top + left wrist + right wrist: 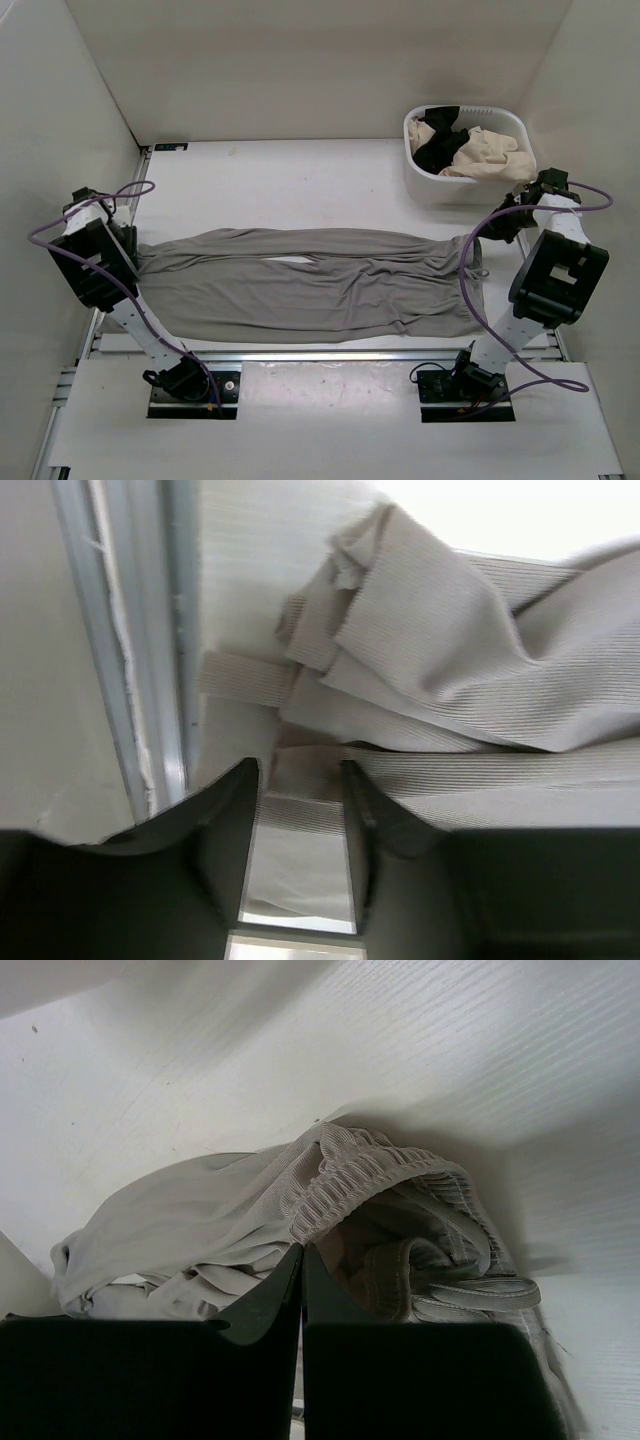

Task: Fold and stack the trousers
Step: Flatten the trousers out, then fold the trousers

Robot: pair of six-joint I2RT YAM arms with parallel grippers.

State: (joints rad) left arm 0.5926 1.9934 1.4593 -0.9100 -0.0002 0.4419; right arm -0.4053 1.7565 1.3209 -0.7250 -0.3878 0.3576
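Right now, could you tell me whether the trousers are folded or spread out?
Spread out: the trousers lie at full length across the table, legs side by side, with no crosswise fold.

Grey trousers point(320, 280) lie flat, stretched crosswise, wrinkled, legs side by side; waistband at my right, cuffs at my left

1. The trousers point(320, 285) lay lengthwise across the table point(300, 180), legs to the left, waistband to the right.
2. The basket point(435, 187) stood behind the trousers' right end, apart from them.
3. A heap of clothes point(470, 150) lay in the basket.
4. The left gripper point(298, 770) sat at the trousers' left end, the right gripper point(302, 1250) at their right end.
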